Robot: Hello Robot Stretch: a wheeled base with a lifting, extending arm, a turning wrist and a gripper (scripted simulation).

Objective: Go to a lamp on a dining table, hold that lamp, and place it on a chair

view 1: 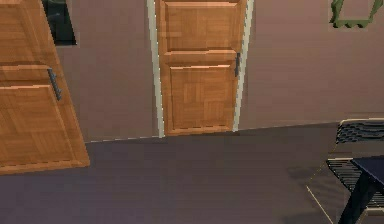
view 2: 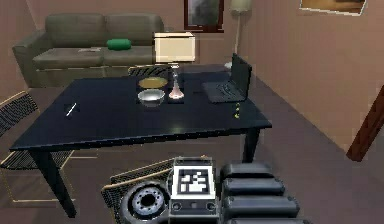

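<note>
Well, the lamp stands on the bench at my arm side

Out on my arm side the dark bench [view 2: 120, 125] runs across the view. The lamp [view 2: 175, 60] stands upright on it, near the middle of its far edge, with a cream square shade on a slim pinkish stem. Just beside the lamp's foot, toward the view's left, sits a grey bowl [view 2: 150, 97]. A flat brownish dish [view 2: 152, 80] lies behind the bowl, closer to the far edge. A laptop [view 2: 231, 80] with its lid up sits toward the bench's far right corner. A small yellowish thing [view 2: 237, 111] stands near the right edge in front of the laptop. A thin pale stick [view 2: 71, 109] lies toward the left edge. A wire-backed chair [view 2: 18, 115] stands at the bench's left end. Beyond the far edge is a grey-green sofa [view 2: 75, 45] with a green cushion [view 2: 119, 44].

My pincer [view 2: 143, 202] sits low by the bench's near edge, left of the white marker square [view 2: 193, 183]. Curved wire rails lie right behind it, so I cannot tell whether it holds anything. The pincer's own state I cannot tell either.

Ahead I see a brown wall with a wooden door [view 1: 200, 65] and a second door [view 1: 30, 95] at the forward view's left. At that view's right edge a wire-backed chair [view 1: 358, 132] stands by a dark corner of the bench [view 1: 366, 190].
</note>
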